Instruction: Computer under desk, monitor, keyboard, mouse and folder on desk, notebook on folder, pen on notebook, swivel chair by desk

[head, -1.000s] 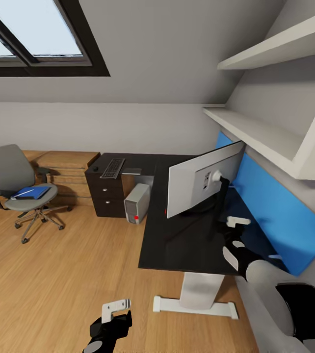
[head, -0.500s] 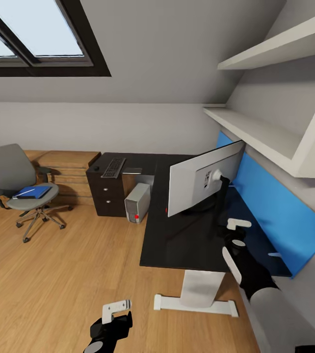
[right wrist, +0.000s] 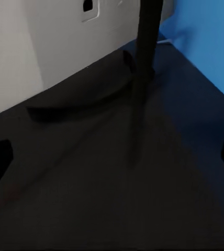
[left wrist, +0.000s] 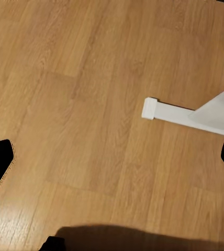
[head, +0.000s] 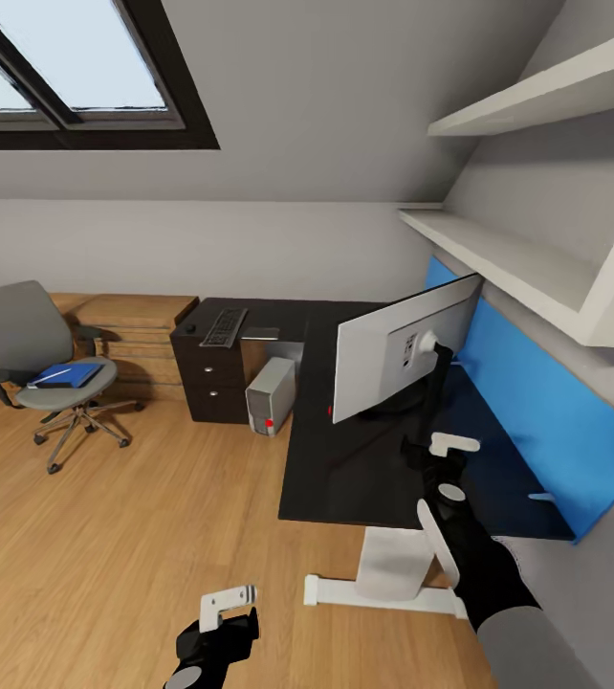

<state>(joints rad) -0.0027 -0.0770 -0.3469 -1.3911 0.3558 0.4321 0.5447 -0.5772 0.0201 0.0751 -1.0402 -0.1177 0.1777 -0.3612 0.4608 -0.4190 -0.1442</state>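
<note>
The left gripper (head: 226,605) was observed nearest the camera, low over the wood floor (head: 106,536), holding nothing; how far its fingers were parted could not be determined. In the left wrist view, bare floorboards and the white foot of the desk (left wrist: 164,112) were recorded. The right gripper (head: 449,443) was held above the black desk (head: 345,478), just behind the monitor (head: 393,354), with nothing in its grasp; its opening could not be judged. In the right wrist view the monitor's grey back (right wrist: 33,47) and black stand post (right wrist: 143,68) were seen close ahead, with a blue wall panel (right wrist: 206,36) beyond. The monitor was found standing on the desk, its back turned to the camera. Farther off, the computer (head: 271,394) stood on the floor under the desk, beside the drawer block (head: 209,383). The keyboard (head: 223,327) and mouse (head: 189,328) lay on the far desk end. The swivel chair (head: 44,368) stood well apart, the folder (head: 66,375) lying on its seat.
</note>
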